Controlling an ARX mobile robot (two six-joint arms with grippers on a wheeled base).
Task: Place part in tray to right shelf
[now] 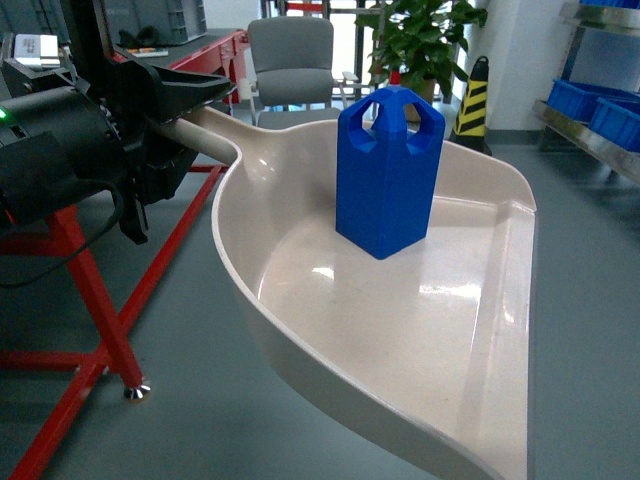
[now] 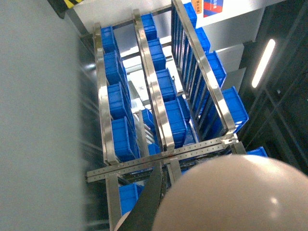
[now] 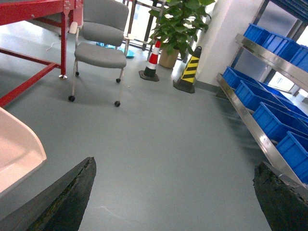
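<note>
Your left gripper [image 1: 185, 95] pinches the tray [image 1: 500, 330] handle, part [image 1: 388, 175] upright ahead; right shelf [image 3: 269, 139] lies beyond your spread right fingers [image 3: 67, 197].

One part [image 1: 388, 170], one tray [image 1: 400, 340], perhaps two cones [image 3: 191, 72].

No legible text, label or number anywhere.

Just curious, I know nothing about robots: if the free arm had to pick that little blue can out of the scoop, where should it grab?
Probably the peaked top of the part, from above. It stands upright in the tray, and the holes leave a narrow handle-like bar for fingers to close across. The tray's raised wall hinders low side approaches; the right gripper is open and empty.
</note>
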